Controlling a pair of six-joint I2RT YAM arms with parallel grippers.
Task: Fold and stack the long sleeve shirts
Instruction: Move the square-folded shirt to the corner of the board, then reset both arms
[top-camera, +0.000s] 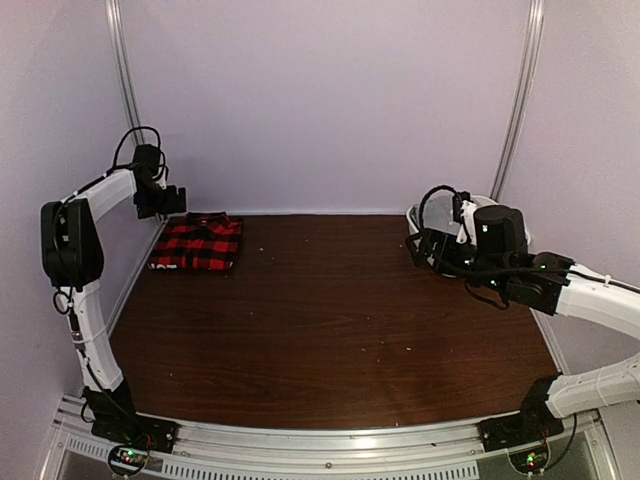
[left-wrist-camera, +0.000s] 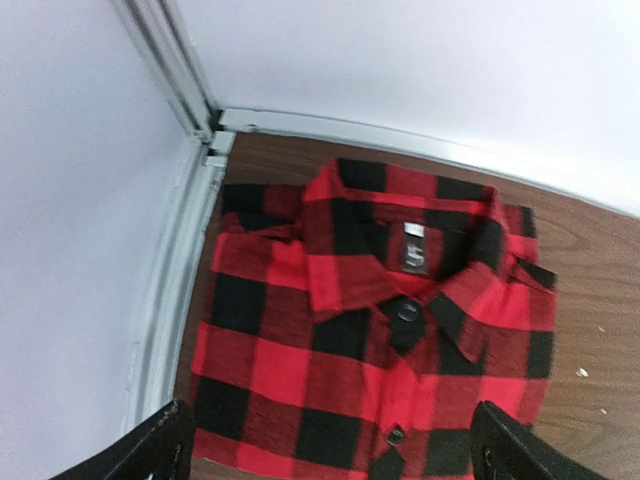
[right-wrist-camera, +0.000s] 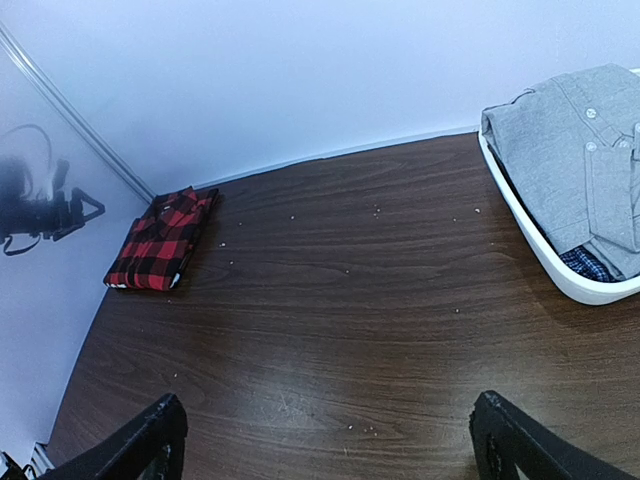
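A red-and-black check flannel shirt (top-camera: 198, 243) lies folded at the table's far left corner, collar up. It also shows in the left wrist view (left-wrist-camera: 370, 340) and in the right wrist view (right-wrist-camera: 158, 240). My left gripper (top-camera: 165, 202) hovers well above its far left edge, open and empty, with its fingertips (left-wrist-camera: 150, 450) wide apart over the shirt. My right gripper (top-camera: 425, 248) is open and empty above the table's right side, next to a white basket (right-wrist-camera: 560, 270) that holds a grey shirt (right-wrist-camera: 580, 150) and a blue check cloth (right-wrist-camera: 587, 264).
The white basket (top-camera: 415, 215) stands at the far right behind my right arm. White walls and metal rails close the table at the back and at both sides. Small crumbs dot the dark wood top (top-camera: 330, 320).
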